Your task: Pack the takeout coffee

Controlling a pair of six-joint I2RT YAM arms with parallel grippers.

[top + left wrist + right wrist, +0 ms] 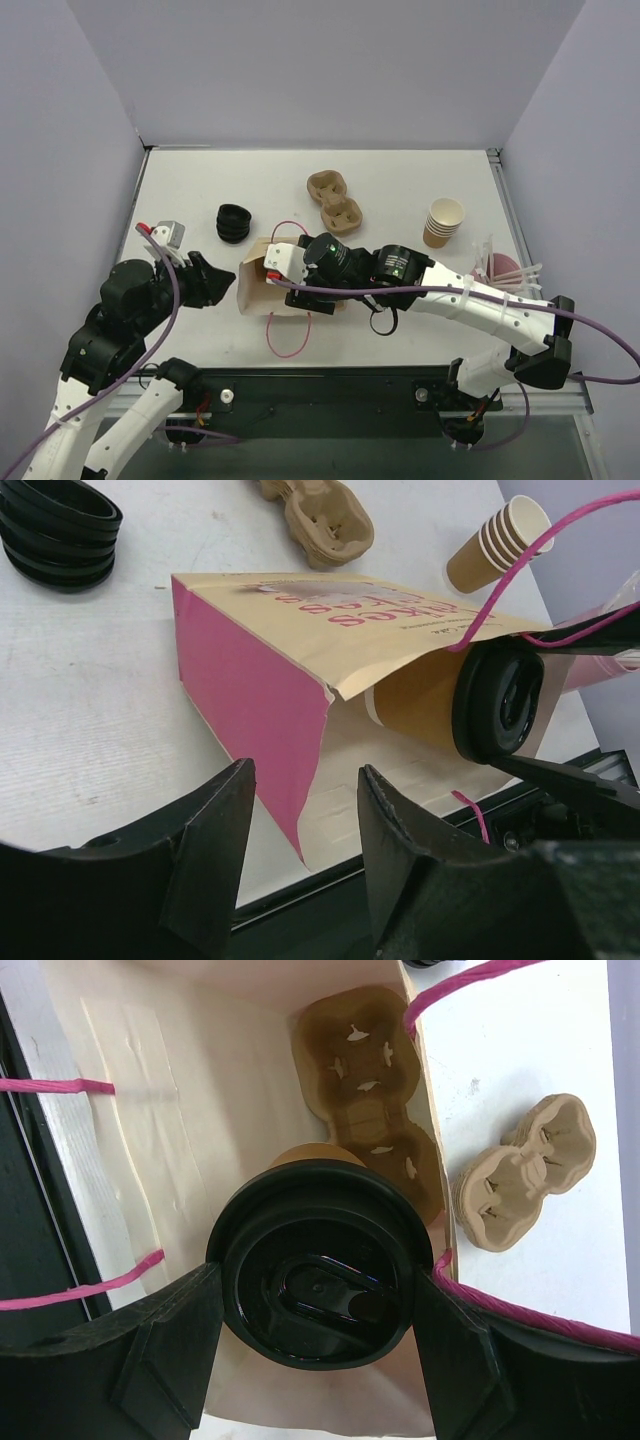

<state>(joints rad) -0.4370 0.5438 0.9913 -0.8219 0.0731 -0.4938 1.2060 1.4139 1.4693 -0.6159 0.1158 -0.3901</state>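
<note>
Right now, from above, the paper bag (258, 290) lies on its side near the front of the table (400, 180). Your right arm (480, 305) reaches across into its mouth, and the left gripper (228, 277) sits just beside the bag's other end. Nothing pins the bag, so a firm push from the right could slide it along the table instead of seating the cup.

From the left wrist, that gripper's fingers (215, 860) are spread with nothing pinched between them, and the bag's pink side is just ahead. The coffee cup (425, 705) is partway through the mouth, with its body inside and its black lid (497, 700) at the opening. A pink handle string (510, 575) runs right beside the lid. It could catch on the rim or on your right fingers and drag the bag when you pull out. The top panel hangs unsupported and could sag onto the cup.

From the right wrist, the right gripper (320, 1310) is clamped on the cup at the lid's sides. A cardboard tray (365, 1090) lies deeper in the bag, beyond the cup and off to one side. The cup doesn't look lined up with a well, so letting go here would probably leave it rolling on its side, and a squeezed lid might pop loose. You can't tell from here whether the cup's base touches the tray
</note>
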